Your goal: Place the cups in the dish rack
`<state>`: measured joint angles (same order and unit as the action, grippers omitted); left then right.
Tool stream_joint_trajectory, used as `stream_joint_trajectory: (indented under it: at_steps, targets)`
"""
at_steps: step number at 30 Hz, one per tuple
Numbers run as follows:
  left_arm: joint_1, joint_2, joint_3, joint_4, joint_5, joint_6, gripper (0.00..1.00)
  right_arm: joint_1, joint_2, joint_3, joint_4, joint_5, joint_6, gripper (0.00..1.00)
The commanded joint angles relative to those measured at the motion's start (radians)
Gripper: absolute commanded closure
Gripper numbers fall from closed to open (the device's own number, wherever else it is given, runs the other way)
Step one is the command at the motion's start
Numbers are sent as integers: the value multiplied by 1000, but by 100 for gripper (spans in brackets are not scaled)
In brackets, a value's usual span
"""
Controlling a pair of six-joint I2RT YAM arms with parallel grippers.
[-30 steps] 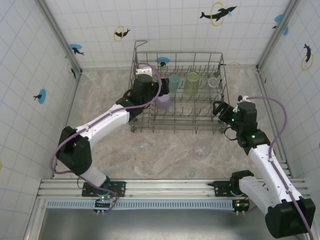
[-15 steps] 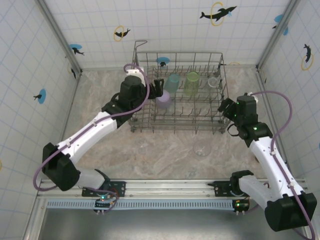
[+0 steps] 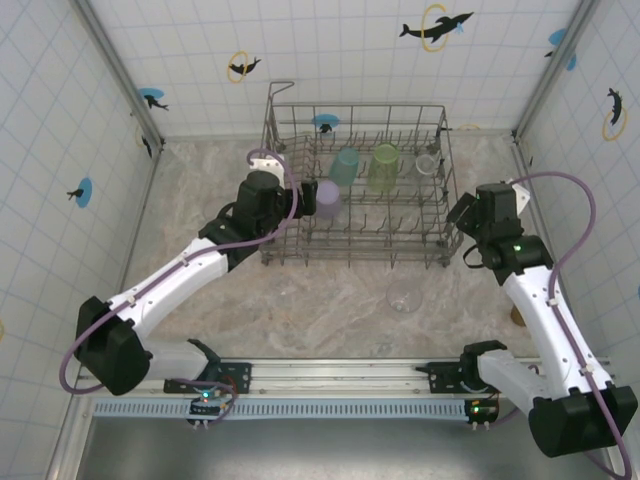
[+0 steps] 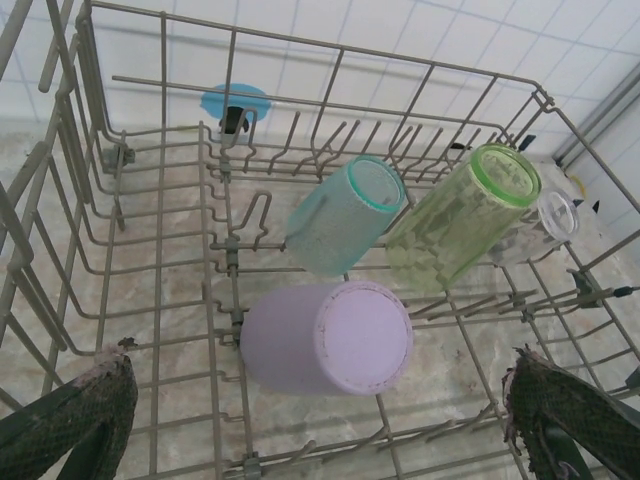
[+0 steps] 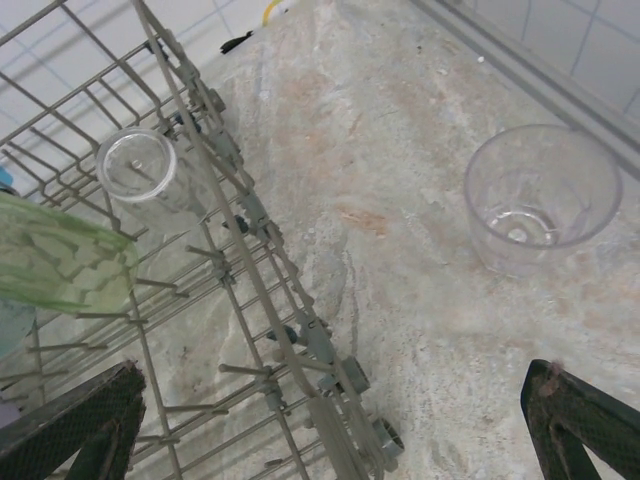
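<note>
Standing wide apart and holding nothing, the left claw (image 3: 302, 203) sits at the left side of the rack (image 3: 356, 106). Its two fingers (image 4: 70, 425) frame the bottom corners of the left wrist view.

Just ahead of it, the purple cup (image 4: 328, 338) lies on its side on the rack's wires. One round end faces the camera, and the cup is clear of both fingers. Behind it, the teal cup (image 4: 342, 222) and the green cup (image 4: 462, 228) lean tilted among the upright prongs, side by side. A clear cup (image 4: 543, 226) rests just right of the green one, by the rack's far right corner.

The right claw (image 3: 463, 232) is also spread wide and empty. It hovers just outside the right side of the rack, above the tabletop (image 3: 330, 315).

In the right wrist view, a second clear cup (image 5: 540, 205) stands upright on the stone-patterned tabletop. It is apart from the rack and near the foot of the tiled wall.

From above, a third clear cup (image 3: 404, 295) stands on the tabletop in front of the rack, between the two arms and well apart from both claws.
</note>
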<state>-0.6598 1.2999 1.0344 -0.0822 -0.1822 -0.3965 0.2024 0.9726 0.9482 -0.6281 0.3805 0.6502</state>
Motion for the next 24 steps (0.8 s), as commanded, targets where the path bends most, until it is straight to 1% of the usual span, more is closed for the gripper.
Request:
stream_joint_trajectory:
  at_steps: [1, 3, 5, 8, 10, 14, 16, 19, 24]
  targets:
    - [2, -26, -13, -58, 24, 16, 3, -9, 18, 43, -101, 64, 14, 0]
    - [3, -35, -20, -60, 43, 18, 3, -13, 13, 42, -124, 82, 29, 0]
    - [9, -50, -28, -68, 66, -16, 3, -27, 8, 41, -131, 83, 29, 0]
    - [17, -82, -62, -30, 153, -41, 3, -54, 22, 73, -178, 82, 36, 0]
    - [17, -95, -77, -24, 176, -34, 3, -65, 28, 89, -207, 90, 37, 0]
    - [23, -113, -74, -37, 125, -11, 3, -97, 27, 88, -244, 87, 23, 0]
    - [25, -129, -82, -28, 120, -10, 3, -121, 29, 75, -265, 87, 14, 0]
    - [25, -153, -89, -20, 123, 2, 3, -189, 36, 60, -299, 62, -5, 0]
    - [43, -200, -89, -18, 85, 9, 3, -293, 29, 56, -335, 74, -47, 0]
